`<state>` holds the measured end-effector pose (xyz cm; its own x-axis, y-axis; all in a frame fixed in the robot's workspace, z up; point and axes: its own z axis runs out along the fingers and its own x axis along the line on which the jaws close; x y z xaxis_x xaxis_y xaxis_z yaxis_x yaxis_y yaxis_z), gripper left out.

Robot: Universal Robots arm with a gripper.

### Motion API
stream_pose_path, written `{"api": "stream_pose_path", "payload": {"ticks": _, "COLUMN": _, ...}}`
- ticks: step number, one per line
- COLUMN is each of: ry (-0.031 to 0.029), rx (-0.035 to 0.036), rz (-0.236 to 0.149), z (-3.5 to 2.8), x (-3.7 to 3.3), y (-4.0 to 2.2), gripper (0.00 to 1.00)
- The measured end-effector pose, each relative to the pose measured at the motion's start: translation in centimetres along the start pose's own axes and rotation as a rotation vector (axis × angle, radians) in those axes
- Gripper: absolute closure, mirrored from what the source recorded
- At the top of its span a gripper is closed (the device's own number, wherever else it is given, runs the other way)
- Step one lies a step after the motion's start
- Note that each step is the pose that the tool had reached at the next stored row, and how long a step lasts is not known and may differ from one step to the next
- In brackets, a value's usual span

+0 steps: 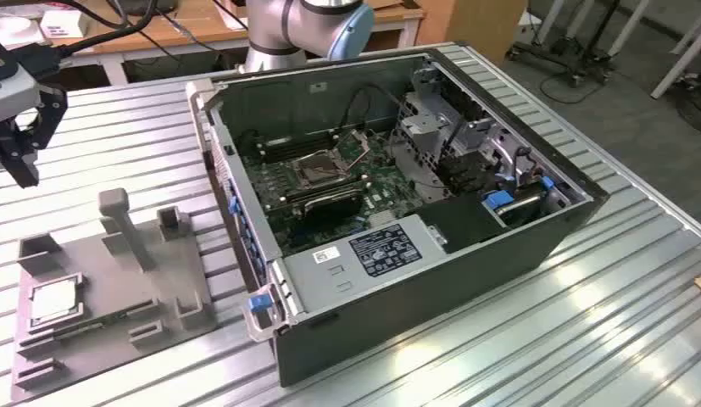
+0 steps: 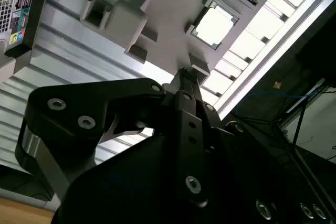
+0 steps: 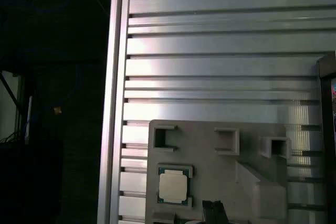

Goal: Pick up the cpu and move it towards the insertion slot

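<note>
Hovering gripper over the worktop, holding nothing, grip state cannot be told | cpu lies flat in grey tray, well apart from insertion slot | likely light, rigid, fragile: grasp opposite rim edges.

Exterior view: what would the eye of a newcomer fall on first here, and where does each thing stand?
The open black metal computer case in the middle strikes first, showing its green motherboard with the shiny square insertion slot. At the exterior view's left lies a grey plastic tray holding the small silvery square cpu. The black gripper hangs at the upper left, clear of the cpu.
</note>
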<state>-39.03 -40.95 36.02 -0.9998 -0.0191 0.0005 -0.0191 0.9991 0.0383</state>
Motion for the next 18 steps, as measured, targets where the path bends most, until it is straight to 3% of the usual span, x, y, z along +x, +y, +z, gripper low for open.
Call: {"api": "stream_pose_path", "payload": {"ticks": 18, "ry": 0.0002, "rx": 0.0001, "rz": 0.000, "z": 0.28, "x": 0.07, "y": -0.01, "gripper": 0.90}}
